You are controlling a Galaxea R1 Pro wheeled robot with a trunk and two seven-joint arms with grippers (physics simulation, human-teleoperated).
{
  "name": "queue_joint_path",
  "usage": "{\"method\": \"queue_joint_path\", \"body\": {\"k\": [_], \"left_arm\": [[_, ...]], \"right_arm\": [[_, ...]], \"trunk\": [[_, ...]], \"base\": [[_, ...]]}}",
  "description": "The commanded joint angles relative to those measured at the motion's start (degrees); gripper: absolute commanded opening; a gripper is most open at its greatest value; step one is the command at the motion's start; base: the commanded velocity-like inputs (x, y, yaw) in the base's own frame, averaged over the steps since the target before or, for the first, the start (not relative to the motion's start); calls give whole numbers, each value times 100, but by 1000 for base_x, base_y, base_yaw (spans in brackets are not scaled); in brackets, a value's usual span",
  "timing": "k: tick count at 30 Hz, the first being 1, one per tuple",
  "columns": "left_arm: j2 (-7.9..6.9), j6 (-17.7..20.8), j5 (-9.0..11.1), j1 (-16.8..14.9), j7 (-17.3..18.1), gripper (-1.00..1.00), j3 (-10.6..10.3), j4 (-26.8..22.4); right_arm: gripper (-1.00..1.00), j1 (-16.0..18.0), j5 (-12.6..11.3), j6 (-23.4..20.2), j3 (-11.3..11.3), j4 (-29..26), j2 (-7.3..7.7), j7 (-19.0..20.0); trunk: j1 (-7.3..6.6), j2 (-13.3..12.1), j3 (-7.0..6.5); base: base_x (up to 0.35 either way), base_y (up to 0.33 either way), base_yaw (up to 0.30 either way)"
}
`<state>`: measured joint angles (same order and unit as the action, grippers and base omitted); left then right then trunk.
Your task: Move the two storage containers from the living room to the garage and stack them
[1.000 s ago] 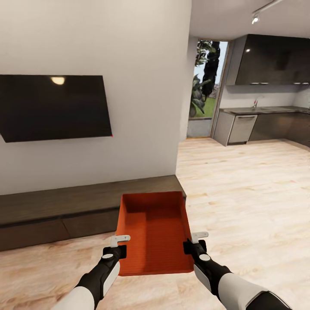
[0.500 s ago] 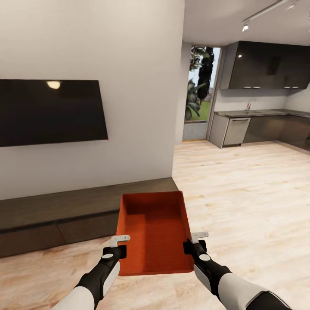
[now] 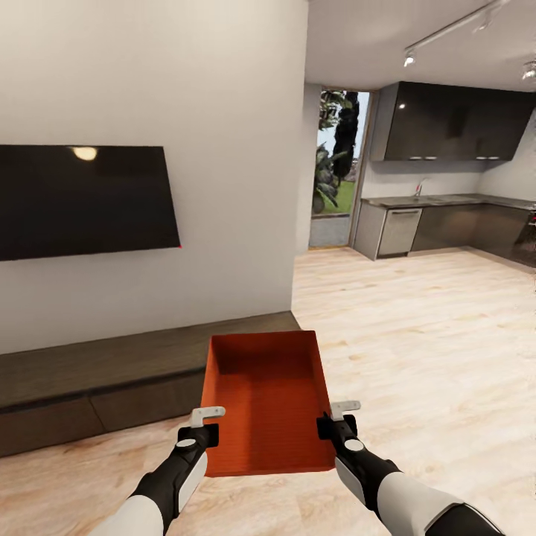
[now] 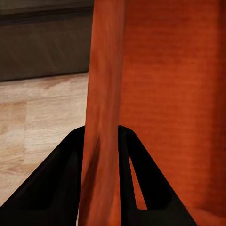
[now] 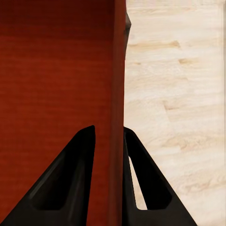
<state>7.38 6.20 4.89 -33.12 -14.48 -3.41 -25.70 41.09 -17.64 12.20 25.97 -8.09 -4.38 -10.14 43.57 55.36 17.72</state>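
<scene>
1 orange-red storage container (image 3: 264, 398) hangs in the air between both grippers, above the light wood floor (image 3: 417, 335). The left gripper (image 3: 205, 424) pinches its left wall and the right gripper (image 3: 336, 420) pinches its right wall. Ahead of them lies a dark bench (image 3: 112, 372) under a black TV (image 3: 82, 199).

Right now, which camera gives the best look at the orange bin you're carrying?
The head view: it shows the whole storage container, open top and all, held between both grippers. Each wrist view shows just one side wall pinched between that gripper's fingers.
</scene>
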Motion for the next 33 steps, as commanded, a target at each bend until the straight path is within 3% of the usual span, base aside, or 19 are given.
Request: {"method": "queue_joint_path", "body": {"k": [1, 33], "left_arm": [[-149, -31, -85, -2, -345, -100, 172, -33], [-149, -31, -80, -2, -345, -100, 173, -32]], "right_arm": [[-100, 4, -249, -1, -251, 1, -2, 2], [-100, 4, -249, 2, -251, 0, -2, 3]], "trunk": [[1, 5, -2], [1, 5, -285]], "base": [[0, 0, -82], [0, 0, -82]]}}
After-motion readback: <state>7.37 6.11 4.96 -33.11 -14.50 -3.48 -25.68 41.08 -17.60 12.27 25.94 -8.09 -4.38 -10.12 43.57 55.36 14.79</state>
